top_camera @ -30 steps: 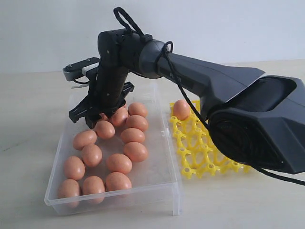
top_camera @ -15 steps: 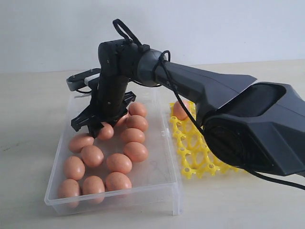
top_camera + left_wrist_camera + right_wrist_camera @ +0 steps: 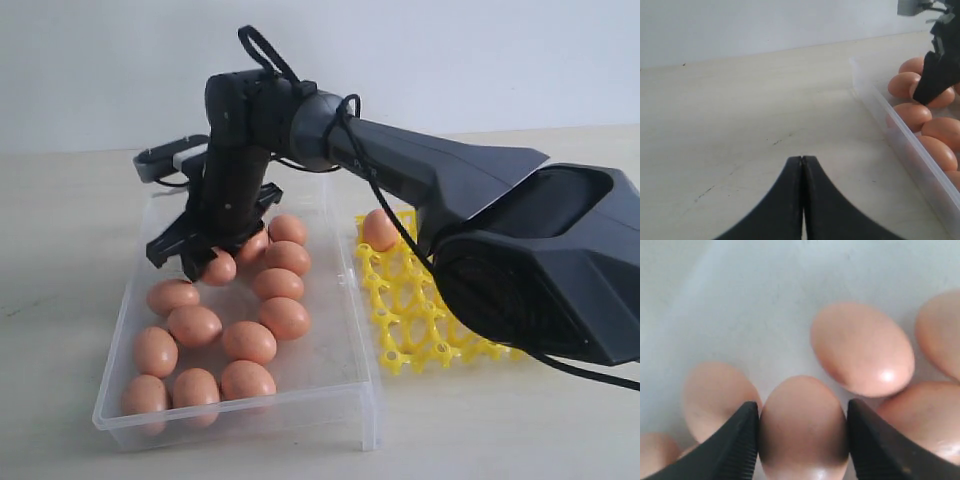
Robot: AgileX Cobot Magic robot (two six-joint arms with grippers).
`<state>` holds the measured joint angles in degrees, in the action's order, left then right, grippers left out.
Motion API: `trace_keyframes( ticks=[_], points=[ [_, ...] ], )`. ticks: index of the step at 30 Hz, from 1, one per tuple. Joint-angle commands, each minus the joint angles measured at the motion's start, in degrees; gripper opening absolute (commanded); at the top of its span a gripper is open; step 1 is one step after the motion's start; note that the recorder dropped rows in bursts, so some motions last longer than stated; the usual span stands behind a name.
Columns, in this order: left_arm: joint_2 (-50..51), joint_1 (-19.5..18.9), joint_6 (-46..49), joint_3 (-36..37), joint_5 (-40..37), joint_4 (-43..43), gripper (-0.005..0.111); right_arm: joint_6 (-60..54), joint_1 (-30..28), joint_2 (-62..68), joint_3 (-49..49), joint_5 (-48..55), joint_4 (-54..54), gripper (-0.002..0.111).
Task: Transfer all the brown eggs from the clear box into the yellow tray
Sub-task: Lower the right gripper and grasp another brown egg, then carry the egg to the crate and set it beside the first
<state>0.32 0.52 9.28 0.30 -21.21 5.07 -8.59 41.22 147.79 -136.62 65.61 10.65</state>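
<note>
**A:** Where does the right claw stand?

**B:** Its fingers are clamped on one brown egg over the far end of the clear box. The other brown eggs lie loose beneath it. A single egg already sits in the yellow tray, just beside the box.

**A:** What could spoil it?

**B:** The shell is smooth and round, and the claw grips it only at the sides. A quick swing could let it slip and fall on its neighbours, likely cracking both. Squeezing harder could crush it.

**A:** And the way across?

**B:** The box wall stands between the egg and the tray, so too low a path would knock it loose. Coming down off-centre could leave it perched on the lattice rather than seated in a cup.

**A:** The left claw?

**B:** It's closed on nothing, over the desk, outside the box.
</note>
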Motion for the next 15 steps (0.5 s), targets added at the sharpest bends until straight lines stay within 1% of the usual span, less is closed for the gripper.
trace_keyframes(
  ticks=[1, 3, 5, 8, 11, 15],
  points=[
    [-0.32, 0.08, -0.27, -0.30, 0.55, 0.21, 0.000, -1.67, -0.65, -7.25, -0.26, -6.06, 0.56, 0.000],
    [-0.32, 0.08, -0.27, -0.30, 0.55, 0.21, 0.000, -2.12, -1.21, -10.43, 1.27, -8.58, -0.92, 0.000],
    [-0.32, 0.08, -0.44, -0.30, 0.55, 0.21, 0.000, -2.12, -1.74, -14.12, 4.90, -11.81, -1.29, 0.000],
    [-0.32, 0.08, -0.44, -0.30, 0.55, 0.21, 0.000, -2.12, -2.94, -21.22, 14.02, -18.69, -2.57, 0.000],
    [-0.32, 0.08, -0.44, -0.30, 0.55, 0.21, 0.000, -2.26, -4.34, -29.37, 28.45, -29.13, -3.77, 0.000],
    [-0.32, 0.08, -0.30, -0.30, 0.55, 0.21, 0.000, -2.26, -7.50, -40.96, 50.09, -48.34, -4.19, 0.000]
  ],
)
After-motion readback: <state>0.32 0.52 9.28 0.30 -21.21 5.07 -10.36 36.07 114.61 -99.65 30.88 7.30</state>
